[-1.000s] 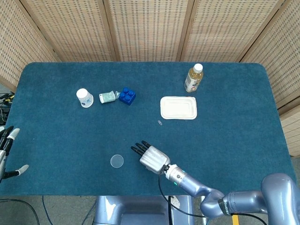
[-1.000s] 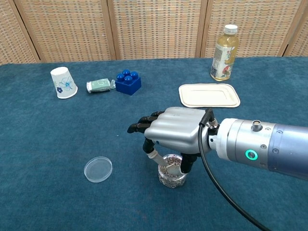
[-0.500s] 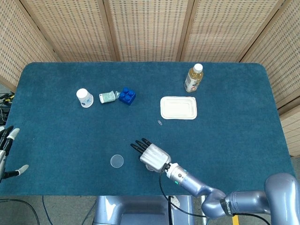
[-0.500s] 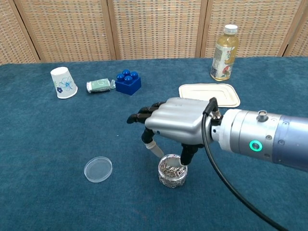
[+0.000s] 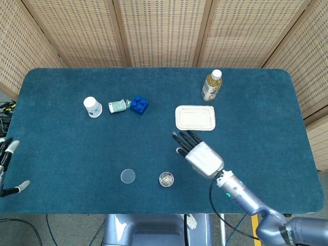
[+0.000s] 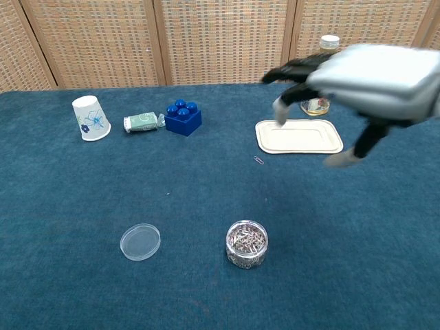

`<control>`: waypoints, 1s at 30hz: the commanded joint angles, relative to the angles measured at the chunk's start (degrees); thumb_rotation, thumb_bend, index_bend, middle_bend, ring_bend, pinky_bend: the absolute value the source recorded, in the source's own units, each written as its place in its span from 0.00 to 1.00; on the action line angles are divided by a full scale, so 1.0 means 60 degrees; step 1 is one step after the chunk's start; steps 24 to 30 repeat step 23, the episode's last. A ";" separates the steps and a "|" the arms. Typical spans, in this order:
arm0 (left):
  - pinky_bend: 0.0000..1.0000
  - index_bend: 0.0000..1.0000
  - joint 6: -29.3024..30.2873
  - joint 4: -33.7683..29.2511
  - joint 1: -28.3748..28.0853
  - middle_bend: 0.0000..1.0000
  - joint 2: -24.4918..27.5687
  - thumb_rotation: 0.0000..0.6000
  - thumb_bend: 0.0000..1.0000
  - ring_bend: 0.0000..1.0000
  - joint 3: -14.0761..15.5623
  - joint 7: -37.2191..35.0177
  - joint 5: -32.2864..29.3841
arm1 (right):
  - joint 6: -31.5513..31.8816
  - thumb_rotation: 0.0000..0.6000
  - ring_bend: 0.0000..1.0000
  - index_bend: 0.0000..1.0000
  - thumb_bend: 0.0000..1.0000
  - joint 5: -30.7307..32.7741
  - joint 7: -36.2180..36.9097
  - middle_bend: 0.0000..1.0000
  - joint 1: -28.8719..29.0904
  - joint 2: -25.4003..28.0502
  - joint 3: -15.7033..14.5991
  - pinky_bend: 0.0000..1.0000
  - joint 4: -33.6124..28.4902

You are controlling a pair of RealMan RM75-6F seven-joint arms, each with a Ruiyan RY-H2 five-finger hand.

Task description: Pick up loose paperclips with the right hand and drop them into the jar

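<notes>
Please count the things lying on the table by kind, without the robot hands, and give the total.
Paper cup: 1
Green packet: 1
Blue block: 1
Bottle: 1
White tray: 1
Loose paperclip: 1
Jar of paperclips: 1
Clear lid: 1
Total: 8

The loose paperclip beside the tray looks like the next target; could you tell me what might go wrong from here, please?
1. The paperclip lies flat and tiny on the blue cloth; the open right hand could miss it or push it.
2. It lies close to the white tray, which the fingers might bump.
3. The jar stands open; a careless drop could miss or tip it.
</notes>
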 commanded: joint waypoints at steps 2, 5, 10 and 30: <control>0.00 0.00 0.0105 -0.0028 0.0065 0.00 -0.0069 1.00 0.00 0.00 0.0069 0.0143 0.0136 | 0.1281 1.00 0.00 0.09 0.01 -0.0201 0.0953 0.00 -0.1303 0.0870 -0.0466 0.00 0.0340; 0.00 0.00 0.0298 -0.0070 0.0167 0.00 -0.0128 1.00 0.00 0.00 0.0145 0.0332 0.0341 | 0.1960 1.00 0.00 0.03 0.00 -0.0113 0.2072 0.00 -0.2031 0.1165 -0.0558 0.00 0.0747; 0.00 0.00 0.0546 -0.0108 0.0307 0.00 -0.0243 1.00 0.00 0.00 0.0242 0.0647 0.0610 | 0.2654 1.00 0.00 0.00 0.00 -0.0152 0.3261 0.00 -0.2845 0.1373 -0.0633 0.00 0.1326; 0.00 0.00 0.0744 -0.0108 0.0432 0.00 -0.0347 1.00 0.00 0.00 0.0281 0.0855 0.0817 | 0.3638 1.00 0.00 0.00 0.00 -0.0606 0.4013 0.00 -0.4114 0.1076 -0.0602 0.00 0.2299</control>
